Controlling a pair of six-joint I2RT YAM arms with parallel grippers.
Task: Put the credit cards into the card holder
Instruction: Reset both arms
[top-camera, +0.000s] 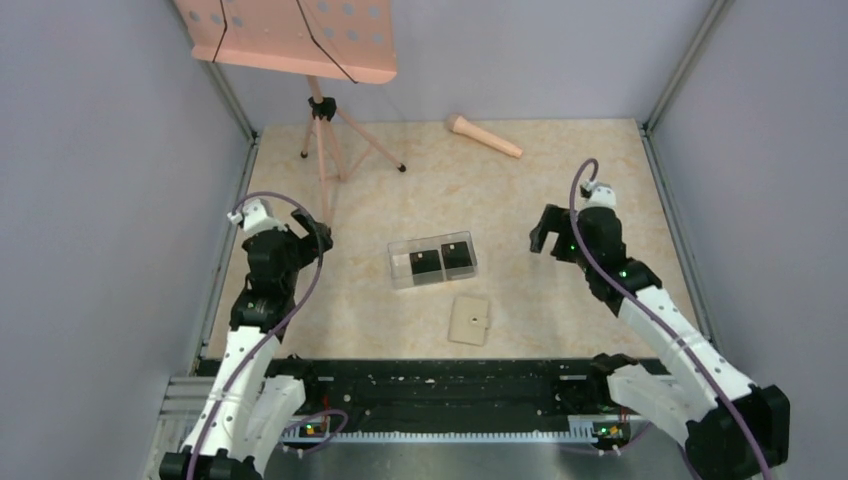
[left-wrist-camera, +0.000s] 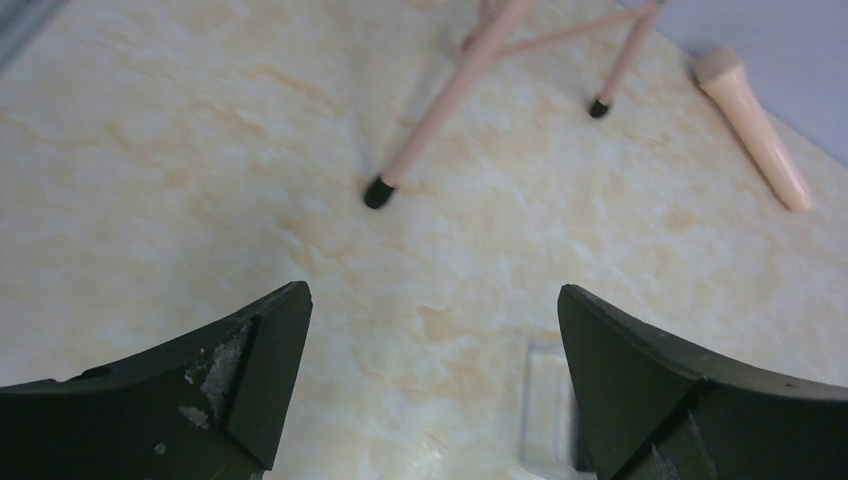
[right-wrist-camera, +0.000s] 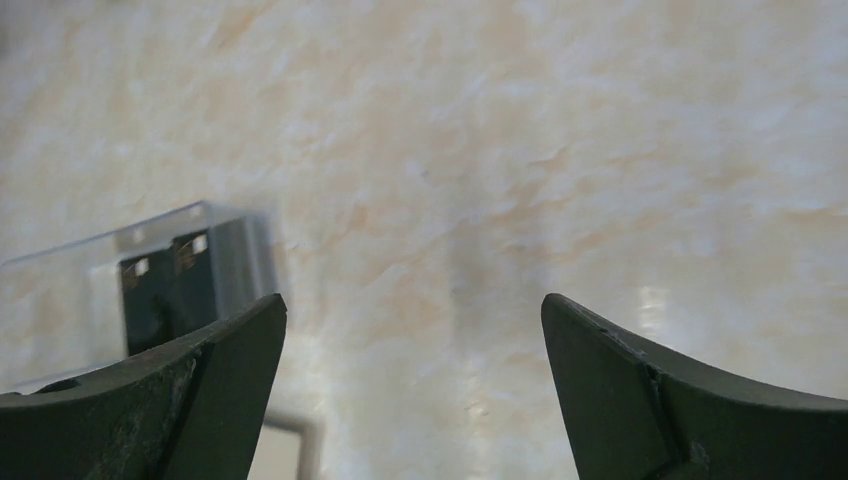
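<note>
Two black credit cards (top-camera: 441, 260) lie side by side inside a long clear plastic box (top-camera: 432, 284) at mid-table. The beige card holder (top-camera: 469, 320) lies folded shut just in front of the box, its snap dot facing up. My left gripper (top-camera: 318, 232) hovers left of the box, open and holding nothing. My right gripper (top-camera: 545, 236) hovers right of the box, also open and holding nothing. The right wrist view shows the clear box (right-wrist-camera: 60, 285) with the cards (right-wrist-camera: 165, 290) and a corner of the card holder (right-wrist-camera: 285, 452) past the open gripper (right-wrist-camera: 414, 300). Only bare table lies between the jaws of the left gripper (left-wrist-camera: 432, 292).
A pink music stand (top-camera: 322, 120) stands at the back left, its legs (left-wrist-camera: 440, 110) on the table. A pink toy microphone (top-camera: 484, 136) lies at the back centre. Grey walls close in both sides. A corner of the clear box (left-wrist-camera: 548, 410) shows by the left gripper's right finger.
</note>
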